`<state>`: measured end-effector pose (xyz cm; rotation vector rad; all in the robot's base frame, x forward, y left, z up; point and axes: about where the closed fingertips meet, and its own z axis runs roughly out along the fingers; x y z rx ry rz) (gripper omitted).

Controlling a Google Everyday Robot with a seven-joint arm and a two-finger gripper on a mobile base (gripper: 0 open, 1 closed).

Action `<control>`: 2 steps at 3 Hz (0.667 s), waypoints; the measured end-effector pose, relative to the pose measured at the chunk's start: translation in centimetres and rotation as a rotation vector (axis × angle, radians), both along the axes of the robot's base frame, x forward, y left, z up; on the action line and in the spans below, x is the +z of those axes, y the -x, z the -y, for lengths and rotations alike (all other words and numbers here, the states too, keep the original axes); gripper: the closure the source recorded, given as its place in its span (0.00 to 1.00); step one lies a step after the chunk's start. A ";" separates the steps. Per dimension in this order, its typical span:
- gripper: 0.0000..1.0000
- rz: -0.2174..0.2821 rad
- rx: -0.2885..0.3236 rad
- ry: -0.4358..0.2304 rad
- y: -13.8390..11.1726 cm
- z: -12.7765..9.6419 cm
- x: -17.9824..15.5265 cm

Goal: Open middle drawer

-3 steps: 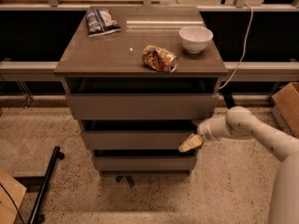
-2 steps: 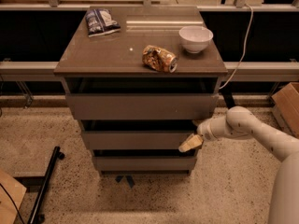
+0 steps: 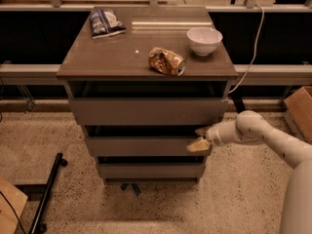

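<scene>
The cabinet has three flat grey-brown drawer fronts. The middle drawer [image 3: 141,146] is the second front, with a dark gap above it. My gripper [image 3: 199,137] is at the right end of that front, reaching in from the right on the white arm [image 3: 253,130]. One beige finger [image 3: 200,130] sits in the gap above the front's top edge and the other lies across the front's face, so the gripper is closing on the top edge. The uppermost front [image 3: 146,111] and the lowest front [image 3: 151,170] look closed.
On the cabinet top [image 3: 112,62] lie a blue snack bag [image 3: 104,22], a crushed can [image 3: 166,61] and a white bowl [image 3: 204,39]. A cardboard box [image 3: 298,108] stands at the right. A black bar [image 3: 48,193] lies on the floor at the left. A cable [image 3: 252,48] hangs behind.
</scene>
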<state>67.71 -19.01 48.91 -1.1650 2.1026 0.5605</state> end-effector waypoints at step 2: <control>0.51 -0.057 0.016 -0.072 -0.4 -2.7 -3.3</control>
